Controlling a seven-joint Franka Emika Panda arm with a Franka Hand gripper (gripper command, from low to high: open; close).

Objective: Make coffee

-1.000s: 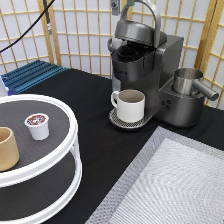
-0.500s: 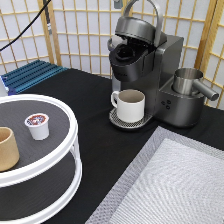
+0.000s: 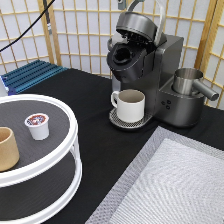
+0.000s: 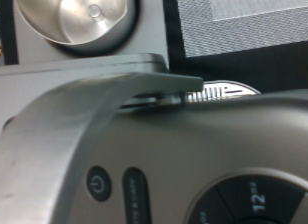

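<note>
Coffee [image 3: 37, 125] sits on the tiered tray [image 3: 65, 117] — hand barely in view.

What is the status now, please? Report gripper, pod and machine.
Gripper barely in exterior view. Coffee pod untouched on white tiered stand, beside tan cup. Coffee machine lid raised, white mug under spout.

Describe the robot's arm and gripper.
Almost nothing shows. Only a small grey piece of the gripper pokes in at the exterior view's top edge, above the coffee machine. No arm or markings on it are visible.
</note>
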